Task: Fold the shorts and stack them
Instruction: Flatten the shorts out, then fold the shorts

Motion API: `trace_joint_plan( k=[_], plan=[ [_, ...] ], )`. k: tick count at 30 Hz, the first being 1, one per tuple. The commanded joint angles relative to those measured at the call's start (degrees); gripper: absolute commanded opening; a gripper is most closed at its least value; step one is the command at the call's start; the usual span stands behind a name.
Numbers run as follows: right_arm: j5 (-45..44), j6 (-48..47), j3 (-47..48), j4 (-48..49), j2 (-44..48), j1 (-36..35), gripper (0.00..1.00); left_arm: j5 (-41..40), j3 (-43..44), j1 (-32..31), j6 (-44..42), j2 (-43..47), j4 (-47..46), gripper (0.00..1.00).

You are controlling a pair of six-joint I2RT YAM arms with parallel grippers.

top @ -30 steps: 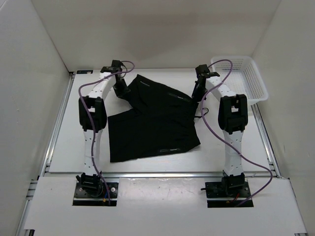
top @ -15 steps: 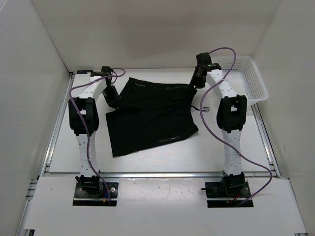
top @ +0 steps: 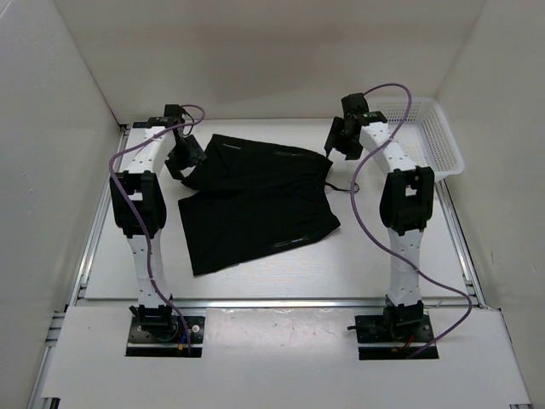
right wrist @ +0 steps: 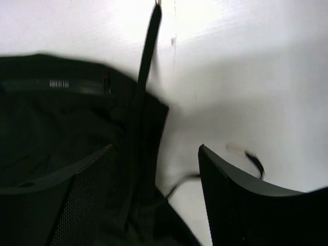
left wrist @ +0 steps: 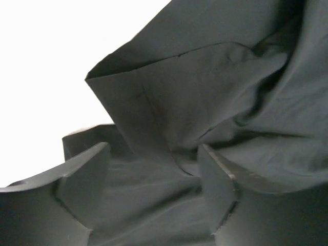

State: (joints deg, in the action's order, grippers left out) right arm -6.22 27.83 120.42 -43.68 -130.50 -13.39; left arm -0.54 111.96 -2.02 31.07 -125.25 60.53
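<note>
Near edge: the left arm and right arm rise from their bases at the front of the white table and reach to its far side, a purple cable looping along each

Middle of the table: the shorts lie spread out, black and mostly flat, between the two arms, the nearest hem angled toward the left arm's side

Far-left corner of the cloth: the left gripper hangs at the rumpled far-left edge of the shorts; the overhead view cannot tell whether it touches the fabric

Left wrist view: its jaws show, standing wide apart, the fingers above the fabric, with none of it pinched

Far-right corner of the cloth: the right gripper hovers just beside the far-right edge of the shorts

Right wrist view: jaws wide here too, nothing clamped between the pads; below them lie the waist edge and bare table, detail the overhead view loses

Drawstring: a thin black cord runs from the waist out across the white surface, blurred; from above only a small loop shows by the right arm

Far right: a white mesh basket sits in the corner behind the right arm, apart from the shorts
</note>
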Motion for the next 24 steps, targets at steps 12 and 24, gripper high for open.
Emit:
trace_joint_plan(
  k=[12, 24],
  plan=[
    [10.4, 5.5, -47.7, 11.6, 39.9, -3.0, 0.7, -2.5, -21.9, 1.8, 6.5, 22.4, -2.6, 0.73],
    [23.6, 13.6, -70.1, 24.3, 45.3, -2.4, 0.72, 9.1, -66.6, 1.2, 19.2, 55.4, -5.7, 0.81]
  ],
)
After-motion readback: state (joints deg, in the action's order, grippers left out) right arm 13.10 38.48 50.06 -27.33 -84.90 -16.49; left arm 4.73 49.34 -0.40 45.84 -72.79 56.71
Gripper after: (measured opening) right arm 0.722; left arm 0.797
